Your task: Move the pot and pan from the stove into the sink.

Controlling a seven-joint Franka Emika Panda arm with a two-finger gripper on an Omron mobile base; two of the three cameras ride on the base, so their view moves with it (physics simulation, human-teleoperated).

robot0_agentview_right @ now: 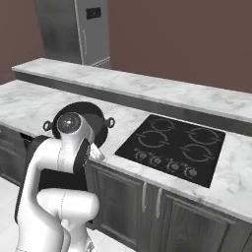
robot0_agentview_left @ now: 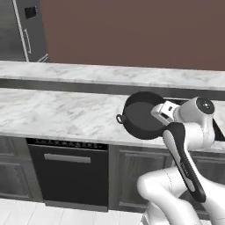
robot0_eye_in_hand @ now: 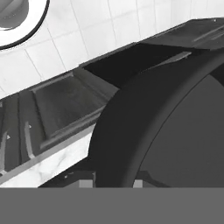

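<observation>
Dark grey cylindrical pot (robot0_agentview_left: 140, 115) tilted, mouth toward camera, lifted over the marble desk (robot0_agentview_left: 57, 112), at nine o'clock from the black glass stove (robot0_agentview_right: 174, 147). Fingers (robot0_eye_in_hand: 109, 183) pinching its rim. Sink not visible here.

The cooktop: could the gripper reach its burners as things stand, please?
Probably, though not free-handed: the cooktop lies close beside it with no obstacle between, but the gripper is shut on the rim of the pot.
</observation>
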